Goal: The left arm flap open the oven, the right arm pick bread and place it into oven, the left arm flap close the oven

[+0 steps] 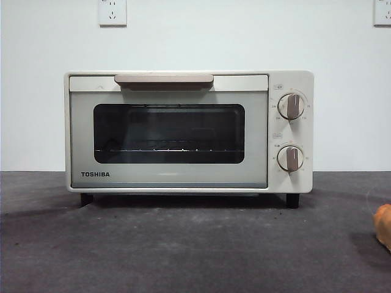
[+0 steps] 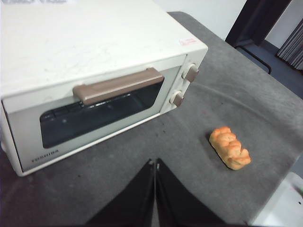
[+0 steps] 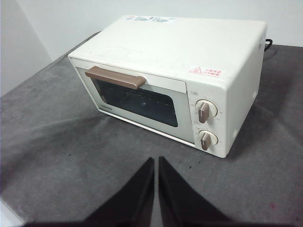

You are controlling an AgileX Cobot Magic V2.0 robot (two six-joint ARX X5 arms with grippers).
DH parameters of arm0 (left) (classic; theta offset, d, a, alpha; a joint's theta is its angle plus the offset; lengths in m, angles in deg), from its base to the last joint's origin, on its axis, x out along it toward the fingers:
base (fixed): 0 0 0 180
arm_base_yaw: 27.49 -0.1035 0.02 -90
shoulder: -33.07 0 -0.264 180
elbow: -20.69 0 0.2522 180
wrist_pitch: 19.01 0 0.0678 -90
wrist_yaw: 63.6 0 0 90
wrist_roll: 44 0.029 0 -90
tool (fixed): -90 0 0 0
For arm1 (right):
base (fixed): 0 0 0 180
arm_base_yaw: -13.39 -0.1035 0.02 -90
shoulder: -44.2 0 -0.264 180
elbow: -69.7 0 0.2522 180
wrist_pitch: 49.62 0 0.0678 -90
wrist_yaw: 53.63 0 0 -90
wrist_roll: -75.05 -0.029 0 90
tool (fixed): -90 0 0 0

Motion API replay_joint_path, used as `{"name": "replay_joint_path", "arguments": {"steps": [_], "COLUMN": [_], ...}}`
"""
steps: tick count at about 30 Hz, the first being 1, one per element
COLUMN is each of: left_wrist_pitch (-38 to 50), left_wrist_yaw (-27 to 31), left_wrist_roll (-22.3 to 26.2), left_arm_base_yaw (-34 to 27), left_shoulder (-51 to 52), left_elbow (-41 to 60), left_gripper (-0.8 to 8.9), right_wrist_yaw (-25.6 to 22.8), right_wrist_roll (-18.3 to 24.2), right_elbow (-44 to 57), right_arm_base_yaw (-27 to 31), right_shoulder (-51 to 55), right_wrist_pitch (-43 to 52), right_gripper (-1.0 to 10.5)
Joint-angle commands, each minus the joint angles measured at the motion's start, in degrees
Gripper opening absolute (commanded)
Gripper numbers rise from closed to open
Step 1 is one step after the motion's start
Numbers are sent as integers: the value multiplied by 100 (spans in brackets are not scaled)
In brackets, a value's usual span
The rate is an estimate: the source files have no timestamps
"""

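Cream-white and boxy, the oven (image 1: 188,131) stands in the middle of the grey felt surface (image 1: 183,250), its dark glass door shut and upright, the beige bar handle (image 1: 164,79) running along the door's top edge. We see the wire rack (image 1: 156,149) through the window, and two round knobs (image 1: 291,105) stacked one over the other on the panel at the oven's right. The bread (image 2: 230,147), a lumpy orange-brown bun with a glossy crust, lies on the surface to the right of the oven and nearer to us than its front; in the front view only its edge shows at the right border (image 1: 383,226). It is apart from the oven and touches nothing but the felt. Our left gripper (image 2: 155,163) hangs above the surface in front of the oven door, its jaws pressed together with only a thin seam between them, holding nothing; the bread lies off to one side of it, well clear of the tips, and the handle is beyond them. Our right gripper (image 3: 156,161) hovers in front of the oven too, looking at the knob corner, its jaws likewise clenched on nothing, touching neither oven nor surface. Two wall sockets (image 1: 112,12) sit on the white wall behind.
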Motion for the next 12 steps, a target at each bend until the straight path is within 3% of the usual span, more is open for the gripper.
{"name": "replay_joint_path", "arguments": {"steps": [1, 5, 9, 12], "left_wrist_pitch": [146, 166, 166, 164], "left_wrist_yaw": [-28, -26, -26, -26], "left_wrist_roll": [109, 111, 109, 105], "left_arm_base_yaw": [26, 26, 26, 26], "left_shoulder": [-20, -20, -20, -20], "left_elbow": [-103, -103, -101, -103], "left_gripper": [45, 144, 329, 431], "right_wrist_yaw": [22, 4, -44, -42], "right_wrist_roll": [68, 31, -37, -39], "right_elbow": [-103, -103, -103, -103], "right_arm_base_yaw": [-15, -15, -15, -15], "right_shoulder": [-24, -24, -31, -39], "right_wrist_pitch": [50, 46, 50, 50], "right_gripper": [21, 203, 461, 496]}}
